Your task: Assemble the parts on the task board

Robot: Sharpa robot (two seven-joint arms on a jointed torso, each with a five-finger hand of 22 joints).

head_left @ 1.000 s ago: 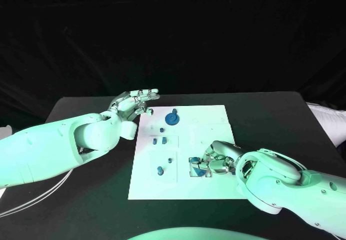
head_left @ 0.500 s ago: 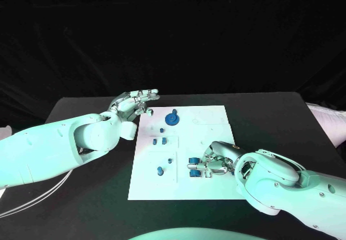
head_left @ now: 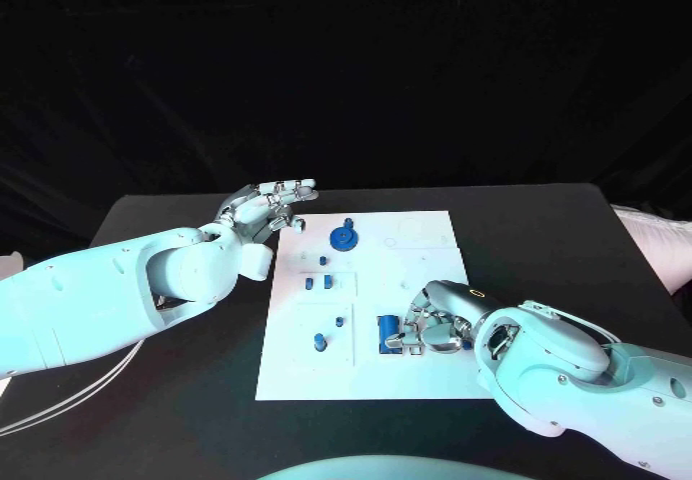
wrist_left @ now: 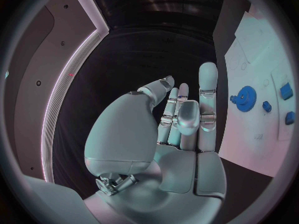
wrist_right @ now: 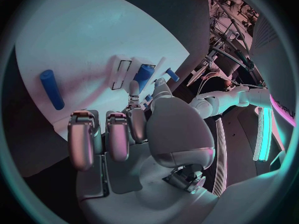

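So, black bench (head_left: pixel 562 230), white task board (head_left: pixel 418 250) in middle. Right robot hand (head_left: pixel 430 330) on board's near right part, fingers curled over blue part (head_left: pixel 389 332); a second ago that part lay tilted, pale-faced, now straight, long side running away from robot. Can't tell if actually gripped or just touched. Left robot hand (head_left: pixel 271 206) unchanged, hovers off board's far left corner, fingers spread, holding nothing. Blue gear (head_left: pixel 345 238) at far end, small blue parts (head_left: pixel 326 282) mid-board, blue peg (head_left: pixel 320 342) near left. Board's far right part open.
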